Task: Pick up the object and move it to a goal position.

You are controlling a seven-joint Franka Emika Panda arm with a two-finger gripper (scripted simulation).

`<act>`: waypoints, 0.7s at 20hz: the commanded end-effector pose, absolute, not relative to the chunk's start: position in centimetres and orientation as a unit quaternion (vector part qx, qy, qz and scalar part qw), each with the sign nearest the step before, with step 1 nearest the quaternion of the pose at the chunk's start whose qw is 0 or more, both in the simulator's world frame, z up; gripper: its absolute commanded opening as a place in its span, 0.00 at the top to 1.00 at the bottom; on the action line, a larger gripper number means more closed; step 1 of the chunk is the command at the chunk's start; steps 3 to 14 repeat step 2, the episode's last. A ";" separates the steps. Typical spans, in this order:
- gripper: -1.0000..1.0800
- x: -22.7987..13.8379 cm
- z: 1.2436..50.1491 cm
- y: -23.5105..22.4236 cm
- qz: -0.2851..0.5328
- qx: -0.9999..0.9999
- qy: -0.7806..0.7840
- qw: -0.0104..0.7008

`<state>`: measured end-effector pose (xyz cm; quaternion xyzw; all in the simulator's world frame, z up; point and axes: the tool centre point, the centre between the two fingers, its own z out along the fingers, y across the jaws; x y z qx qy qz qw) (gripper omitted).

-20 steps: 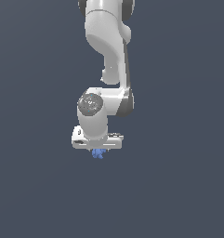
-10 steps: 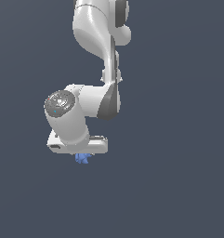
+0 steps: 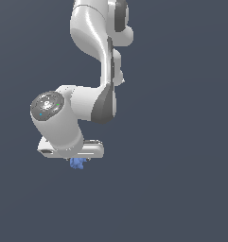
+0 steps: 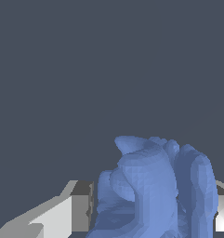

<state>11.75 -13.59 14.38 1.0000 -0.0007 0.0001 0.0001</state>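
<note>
Under the white arm (image 3: 94,56), one gripper (image 3: 78,159) clamped on one blue lumpy object (image 3: 77,163); fingers (image 4: 62,214) mostly hidden in exterior view, object cropped in wrist view.

In the exterior view the pincer (image 3: 78,162) has its fingertips hidden behind its own white body, and the blue object (image 3: 77,163) shows only as a small lump below it, too small for detail. The arm's upper links run off that picture's top edge. In the wrist view the blue object (image 4: 153,190) is cut off at the lower edge, covering most of the right finger.
</note>
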 end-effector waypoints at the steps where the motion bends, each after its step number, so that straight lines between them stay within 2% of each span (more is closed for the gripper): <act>1: 1.00 11.9 14.5 -13.7 0.000 1.000 0.000 0.000; 14: 1.00 11.9 14.5 -13.7 0.000 1.000 0.000 0.000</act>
